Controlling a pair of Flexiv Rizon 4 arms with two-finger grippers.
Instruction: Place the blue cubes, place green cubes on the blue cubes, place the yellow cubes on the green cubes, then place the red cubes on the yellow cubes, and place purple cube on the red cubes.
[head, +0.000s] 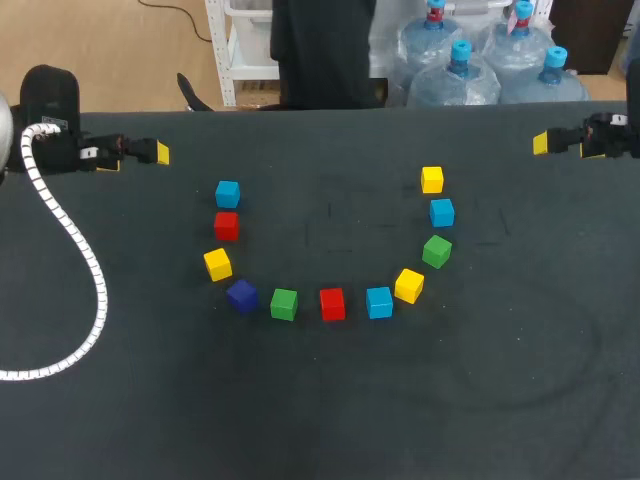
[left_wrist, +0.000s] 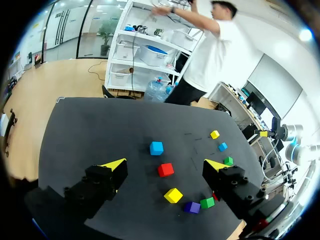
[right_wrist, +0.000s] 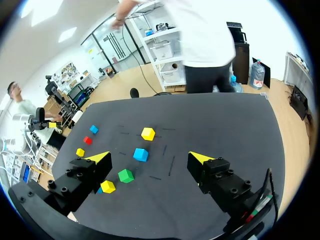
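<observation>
table (head: 500, 400): black; it carries eleven cubes set singly in a U-shaped arc open toward the far side. I see none stacked.
left blue cube (head: 227, 193): far end of the arc's left leg.
left red cube (head: 227, 226): just near of the left blue cube, apart from it.
left yellow cube (head: 218, 264): next along the leg, nearer again.
purple cube (head: 242, 296): at the left near bend, just beside the left yellow cube.
left green cube (head: 284, 304): right of the purple cube, close to it.
middle red cube (head: 332, 303): nearest part of the arc, between the left green cube and the near blue cube (head: 379, 302).
near yellow cube (head: 408, 285): close against the near blue cube's right; I cannot tell whether they touch.
right green cube (head: 436, 251): on the right leg, farther back.
right blue cube (head: 442, 212): just beyond the right green cube.
far yellow cube (head: 432, 180): far end of the right leg.
left end effector (left_wrist: 165, 163): fingers apart, holding nothing; over the far left of the table, well apart from the cubes.
right end effector (right_wrist: 149, 157): fingers apart, holding nothing; over the far right of the table.
white cable (head: 95, 290): ribbed, looping from my left arm across the table's left side.
</observation>
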